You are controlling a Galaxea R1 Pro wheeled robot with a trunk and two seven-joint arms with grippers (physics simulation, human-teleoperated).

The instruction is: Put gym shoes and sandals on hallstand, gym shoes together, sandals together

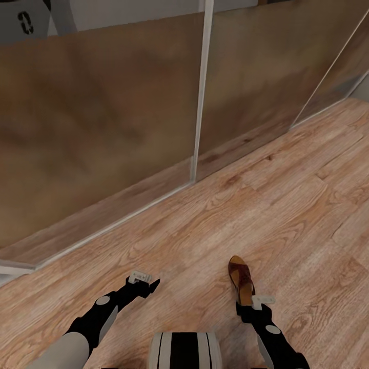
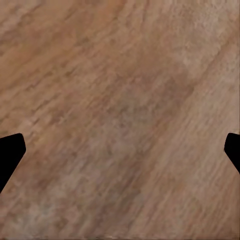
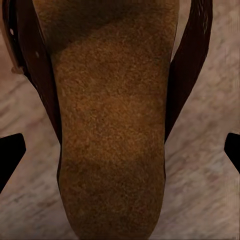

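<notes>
At the lower left-centre of the head view, the left gripper hangs over bare wood floor, its fingers pointing toward the glass wall panels that run along the floor's edge. In the left wrist view its two dark fingertips sit at opposite sides of the picture, so the jaws stand wide, with only floor planks between them.

Further right, a single brown sandal lies flat on the floor, its length running away from the robot. The right gripper hovers at the sandal's near end. In the right wrist view the tan insole lies lengthwise straight down the middle between the fingertips, dark straps flanking it on either side. The jaws are spread wide, each tip well clear of the sandal's edges, gripping nothing.
</notes>
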